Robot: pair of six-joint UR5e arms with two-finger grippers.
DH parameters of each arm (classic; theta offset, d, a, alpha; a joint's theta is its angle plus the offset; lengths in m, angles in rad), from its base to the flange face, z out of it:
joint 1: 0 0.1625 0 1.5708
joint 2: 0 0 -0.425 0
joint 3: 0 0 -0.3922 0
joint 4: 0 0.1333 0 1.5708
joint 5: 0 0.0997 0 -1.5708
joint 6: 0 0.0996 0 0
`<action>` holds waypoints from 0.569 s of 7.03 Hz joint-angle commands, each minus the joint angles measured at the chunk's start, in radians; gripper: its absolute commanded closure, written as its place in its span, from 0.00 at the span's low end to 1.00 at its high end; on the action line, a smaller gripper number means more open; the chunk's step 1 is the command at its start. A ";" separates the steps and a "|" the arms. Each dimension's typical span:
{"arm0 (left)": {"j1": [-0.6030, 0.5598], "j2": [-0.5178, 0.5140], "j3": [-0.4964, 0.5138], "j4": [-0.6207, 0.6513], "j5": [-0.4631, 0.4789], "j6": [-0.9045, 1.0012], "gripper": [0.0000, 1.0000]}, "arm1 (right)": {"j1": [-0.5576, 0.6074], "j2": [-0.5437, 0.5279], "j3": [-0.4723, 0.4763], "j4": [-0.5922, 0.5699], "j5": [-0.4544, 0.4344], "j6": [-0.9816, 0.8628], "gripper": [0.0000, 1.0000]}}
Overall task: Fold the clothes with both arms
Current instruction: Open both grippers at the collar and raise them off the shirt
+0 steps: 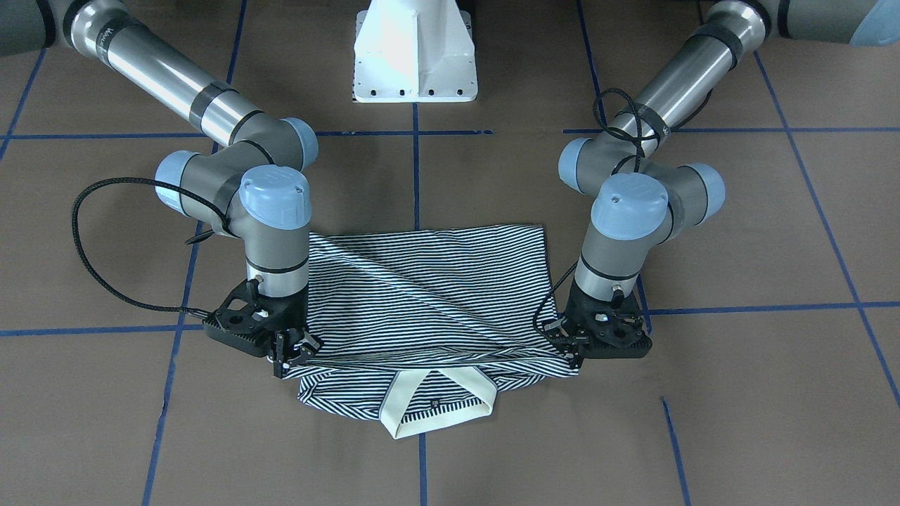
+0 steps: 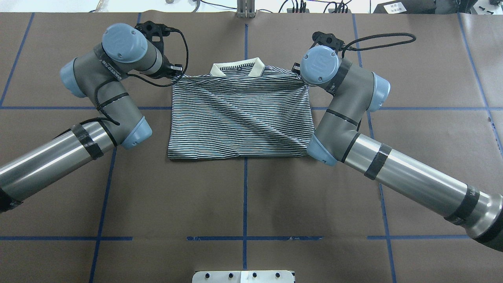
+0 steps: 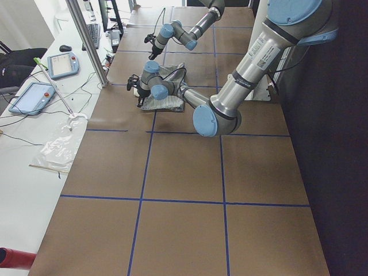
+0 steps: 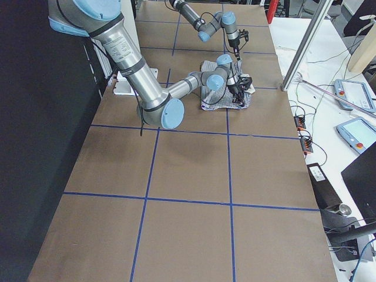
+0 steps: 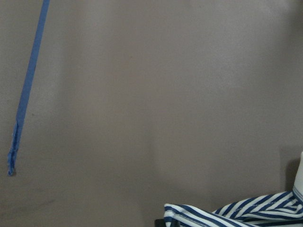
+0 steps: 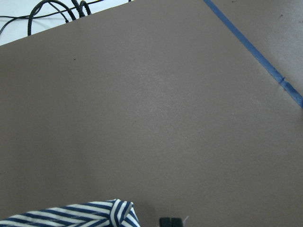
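Briefly, working inward from the operators' edge.

Count: one navy-and-white striped polo shirt [image 1: 429, 295], two silver-grey tubular arms with light-blue joint caps, two black two-finger grippers, one white metal pedestal base [image 1: 415, 56].

Nearest is the shirt's cream collar [image 1: 408, 404]. It lies flat on the brown tabletop with a blue tape grid [image 1: 738, 436] and shows one small dark neck label. Just behind it, a doubled layer of striped cloth covers the chest, and its edge runs straight and taut between the two grippers.

The right gripper [image 1: 290, 353] has its fingers pinched together on one end of that edge. The left gripper [image 1: 571, 349] is closed the same way on the other end. Both sit low, at cloth level.

Further back the folded body carries long diagonal creases. Beyond it are the right arm [image 1: 176, 77] and the left arm [image 1: 675, 84], and last the pedestal, well apart from the shirt.

Views compared:
- The front-facing view shows the fingers on the cloth.
- In the overhead view the wrist joints cover the fingers, but the shirt's outline shows as a rough rectangle.
- Each wrist view gives only a striped corner at its bottom edge, with bare tabletop above.
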 commanded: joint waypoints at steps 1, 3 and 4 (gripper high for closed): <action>0.002 0.089 -0.145 0.001 -0.015 0.017 0.00 | 0.020 0.003 0.042 -0.008 0.030 -0.116 0.00; 0.039 0.253 -0.383 0.010 -0.063 0.051 0.00 | 0.097 -0.038 0.094 -0.005 0.218 -0.277 0.00; 0.107 0.311 -0.446 0.010 -0.058 0.029 0.00 | 0.099 -0.049 0.114 -0.002 0.217 -0.290 0.00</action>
